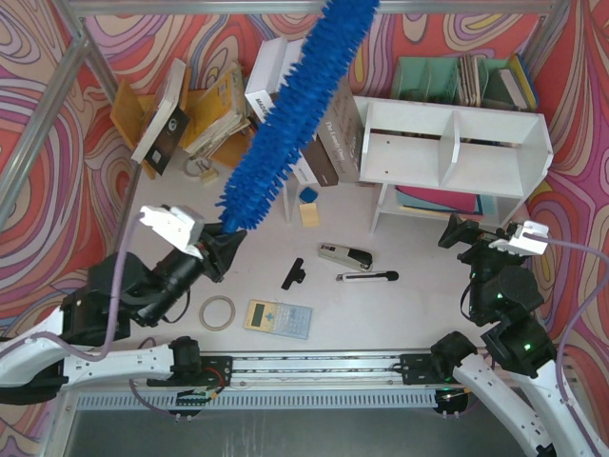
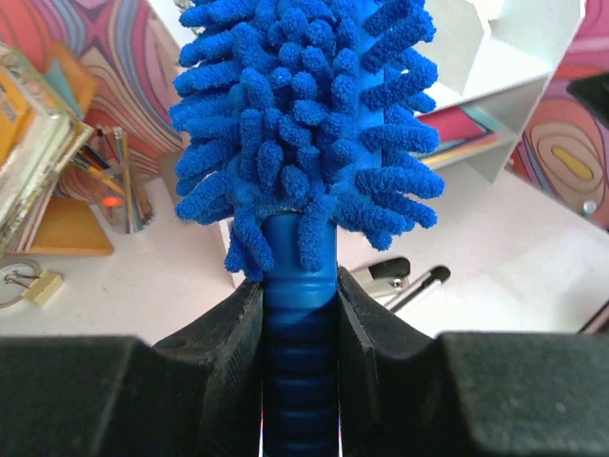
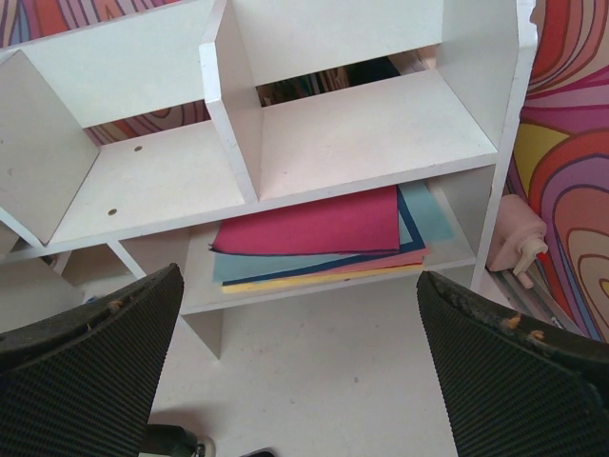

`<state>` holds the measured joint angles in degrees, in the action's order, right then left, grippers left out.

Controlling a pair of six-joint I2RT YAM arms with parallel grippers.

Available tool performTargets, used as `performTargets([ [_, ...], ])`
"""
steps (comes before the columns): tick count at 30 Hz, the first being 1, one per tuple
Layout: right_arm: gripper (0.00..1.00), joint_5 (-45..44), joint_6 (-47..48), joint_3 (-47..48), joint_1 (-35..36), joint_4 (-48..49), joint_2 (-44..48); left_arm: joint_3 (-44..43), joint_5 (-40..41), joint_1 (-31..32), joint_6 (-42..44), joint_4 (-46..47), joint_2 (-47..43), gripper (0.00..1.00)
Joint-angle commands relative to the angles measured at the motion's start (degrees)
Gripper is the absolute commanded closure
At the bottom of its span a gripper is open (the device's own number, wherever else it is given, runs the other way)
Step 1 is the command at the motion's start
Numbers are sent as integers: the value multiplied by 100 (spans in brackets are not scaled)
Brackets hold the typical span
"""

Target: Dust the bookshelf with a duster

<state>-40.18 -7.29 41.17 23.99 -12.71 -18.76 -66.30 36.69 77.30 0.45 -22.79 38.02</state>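
The left gripper (image 1: 226,246) is clamping the duster (image 1: 297,100) by its slim blue handle. In the left wrist view the jaws are pinching tight just under the fluff (image 2: 304,124). The fluffy head is pointing up and away over the table, and its tip is running out of the top view. It is sitting left of the bookshelf (image 1: 409,143) and not touching it.

The bookshelf is standing at the far right, its 2 box compartments (image 3: 162,176) looking bare, with coloured paper sheets (image 3: 314,233) lying on the lower tier. The right gripper (image 1: 457,233) is hovering in front of it, jaws spread wide and holding nothing.

By my reading, the step in hand is bringing the head across to the shelf. Doing it well is going to mean swinging right and flattening the angle, so the length of the fluff is brushing the boards rather than the tip poking at them. Light pressure is looking wise, since the unit may slide. The books (image 1: 328,143) leaning by its left end are looking easy to knock.
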Motion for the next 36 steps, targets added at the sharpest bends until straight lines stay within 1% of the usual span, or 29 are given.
performTargets([
  [1,1,19,43,-16,18,-14,38,39,431,-17,241,503,-230,100],
  [8,1,39,26,5,16,-21,-57,53,296,-13,24,7,98,100],
  [14,1,28,26,-10,18,-13,-38,266,347,-13,-44,81,227,100],
  [21,1,54,43,11,12,-3,-106,-26,203,-12,54,50,236,100],
  [23,1,51,40,2,14,-9,-78,-24,251,-14,92,211,70,100],
  [31,1,43,43,-8,18,-4,-28,454,987,-17,390,1261,-691,100],
  [34,1,66,36,-3,18,-11,-52,440,1367,-18,509,1372,-732,100],
  [36,1,71,26,1,16,-21,-66,388,1855,-14,537,1348,-639,100],
])
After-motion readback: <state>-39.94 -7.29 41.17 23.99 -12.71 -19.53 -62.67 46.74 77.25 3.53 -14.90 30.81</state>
